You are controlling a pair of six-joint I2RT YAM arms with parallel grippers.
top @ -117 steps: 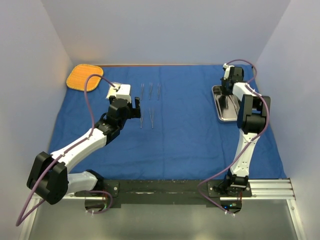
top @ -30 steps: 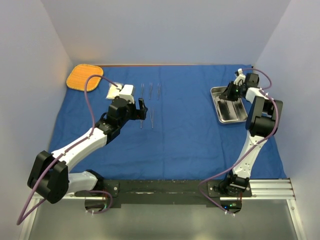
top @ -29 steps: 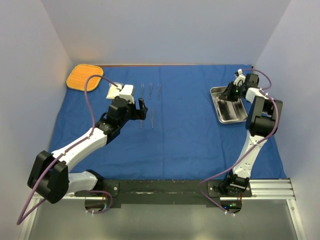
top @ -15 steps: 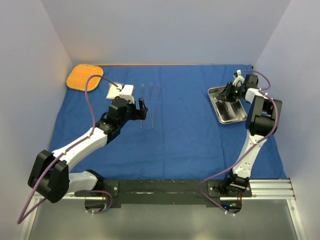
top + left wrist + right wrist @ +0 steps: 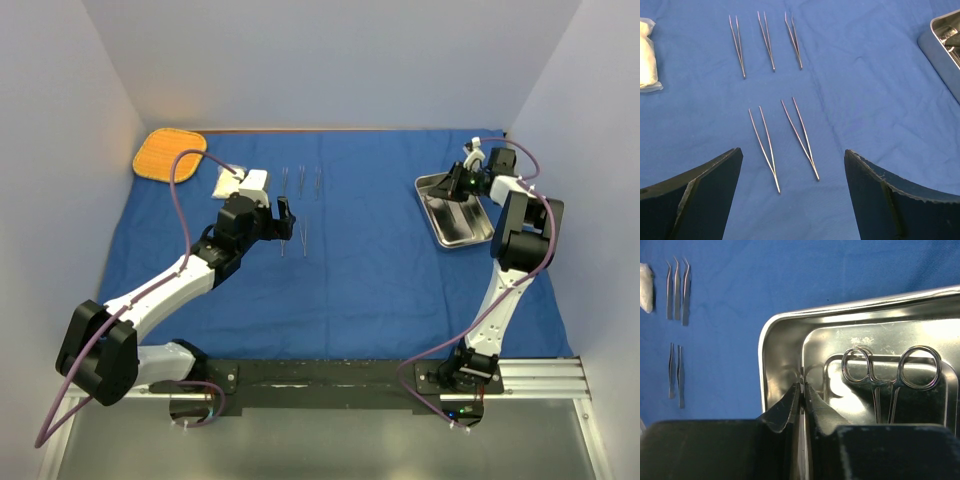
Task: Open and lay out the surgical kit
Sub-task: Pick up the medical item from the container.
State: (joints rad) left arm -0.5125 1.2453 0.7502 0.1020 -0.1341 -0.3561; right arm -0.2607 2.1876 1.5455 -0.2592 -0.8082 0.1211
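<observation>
Right wrist view: the right pincer (image 5: 802, 390) is narrowed to a sliver inside the steel tray, beside a thin side wall and not clamped on it; ring-handled scissors (image 5: 890, 377) lie inside the tray, just beside the fingers. The tray sits on the blue cloth (image 5: 765, 275) toward its far right, well apart from the instruments already set out. The step in hand looks like repositioning the tray. A one-wall push lets the tray pivot, so sliding it low and level should serve better than lifting it high; a slow pace would keep the scissors from skating across the steel; watch that the cloth does not bunch ahead of the tray's edge. The left pincer (image 5: 792, 152) is spread wide and holds nothing; it hangs over five forceps (image 5: 801, 137) laid in two rows, with the gauze pack (image 5: 647, 55) off to their left. It is best kept clear of them.
</observation>
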